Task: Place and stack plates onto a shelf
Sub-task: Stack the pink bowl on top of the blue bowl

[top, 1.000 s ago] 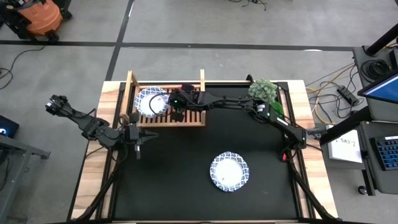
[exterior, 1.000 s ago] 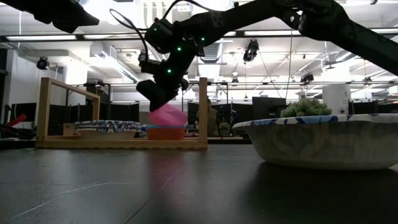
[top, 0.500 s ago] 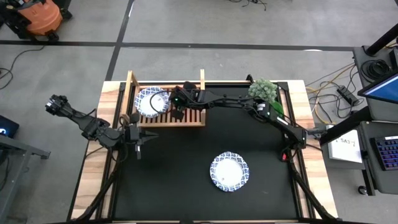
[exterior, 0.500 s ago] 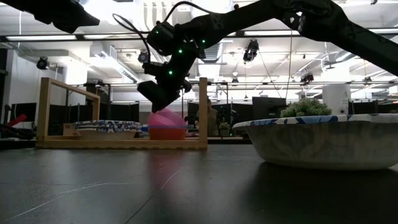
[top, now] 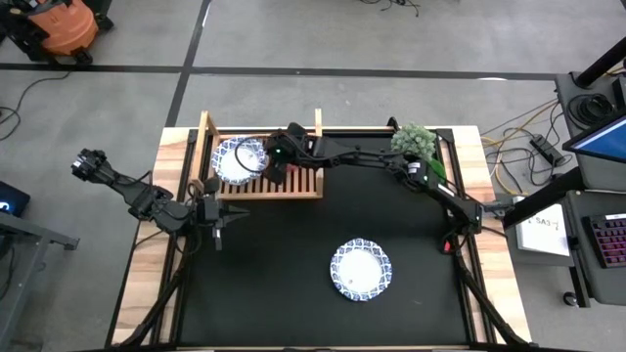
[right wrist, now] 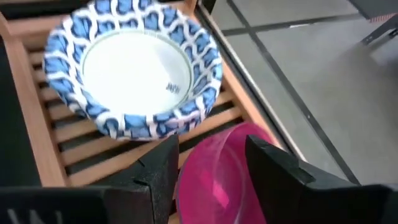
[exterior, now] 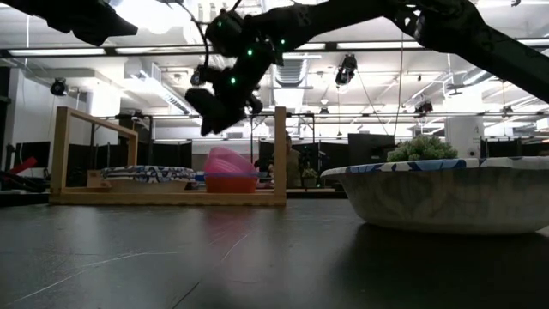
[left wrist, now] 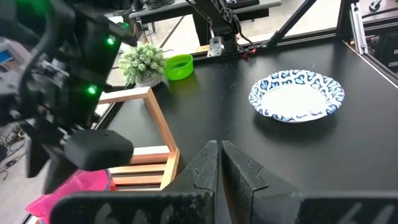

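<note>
A blue-rimmed plate [top: 240,158] sits on the left part of the wooden shelf [top: 305,193], also clear in the right wrist view [right wrist: 134,74]. A second plate [top: 362,271] lies on the black table, near the low camera [exterior: 446,193]. My right gripper [exterior: 225,101] is open and hovers over the shelf, above a pink bowl [exterior: 227,161] nested in a red bowl [exterior: 230,183]. In its wrist view the fingers [right wrist: 165,168] stand apart above the pink bowl [right wrist: 230,168]. My left gripper [top: 220,215] is shut and waits over the table's left side.
A small green plant [top: 415,142] and a green bowl [left wrist: 179,66] stand near the table's far right corner. The shelf's upright posts [exterior: 280,150] and side rails [exterior: 94,120] rise around the bowls. Bare black tabletop lies between the shelf and the near plate.
My right gripper lowered the pink bowl onto the red bowl on the shelf, let it go, and rose straight up above it. The pink bowl now rests still in the red bowl.
</note>
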Controlling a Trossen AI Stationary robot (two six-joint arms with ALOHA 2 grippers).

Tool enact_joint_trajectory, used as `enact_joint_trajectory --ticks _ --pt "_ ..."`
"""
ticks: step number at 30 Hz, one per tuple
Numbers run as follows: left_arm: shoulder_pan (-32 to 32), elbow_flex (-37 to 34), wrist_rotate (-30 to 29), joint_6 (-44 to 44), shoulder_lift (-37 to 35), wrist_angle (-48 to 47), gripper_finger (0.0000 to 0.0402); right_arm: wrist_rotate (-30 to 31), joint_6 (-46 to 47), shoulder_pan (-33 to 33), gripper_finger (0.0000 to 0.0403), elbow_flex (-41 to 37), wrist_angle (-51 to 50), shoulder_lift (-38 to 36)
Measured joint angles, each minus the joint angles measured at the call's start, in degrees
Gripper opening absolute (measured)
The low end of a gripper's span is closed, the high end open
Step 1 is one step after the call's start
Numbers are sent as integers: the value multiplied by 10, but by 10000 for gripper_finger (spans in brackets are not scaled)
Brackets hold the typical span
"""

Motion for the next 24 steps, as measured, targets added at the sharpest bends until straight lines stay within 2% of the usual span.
enact_joint_trajectory --ticks 4,11,18,24 --pt "0 0 0 0 0 0 1 0 0 -2 140 3 20 0" --pt "0 0 0 0 0 -1 1 0 20 -17 21 -11 30 13" --pt "0 0 0 0 0 -2 1 -3 28 -16 13 -16 23 33" --pt "0 0 0 0 0 -2 1 0 27 -10 13 -16 30 11"
